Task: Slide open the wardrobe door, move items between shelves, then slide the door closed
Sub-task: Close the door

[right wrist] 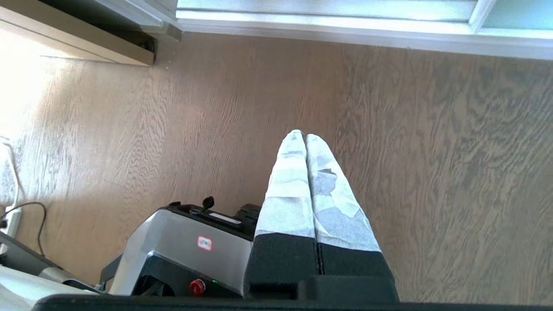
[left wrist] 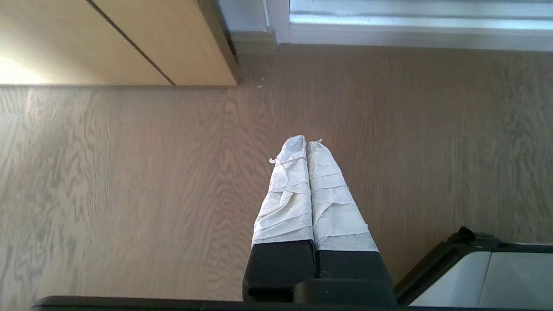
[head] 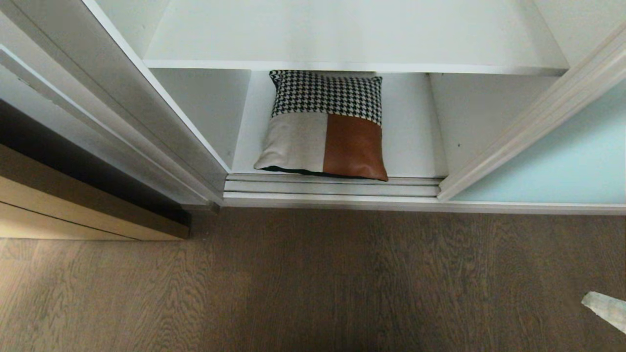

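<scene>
Right pincer (right wrist: 306, 134): your right one hangs low over the wood floor (head: 313, 278). Its two wrapped tips are pressed together and hold nothing. Only its tip peeks in at the head view's lower right corner.

Left pincer (left wrist: 306, 140): this one also hangs over the floor, tips together, holding nothing. It is not in the head view.

Which way to go: the wardrobe is ahead of both pincers, across the floor.

Sliding wardrobe door (head: 562, 161): the pale aqua panel stands on the right side, pushed aside. The middle is open.

Nearer arm: I judge your right arm is closer to that door's edge.

Cushion (head: 325, 124): it lies flat on the bottom shelf (head: 411, 127), near the front edge, just behind the door rails.

Upper shelf (head: 342, 39): this board runs side to side above the cushion.
</scene>
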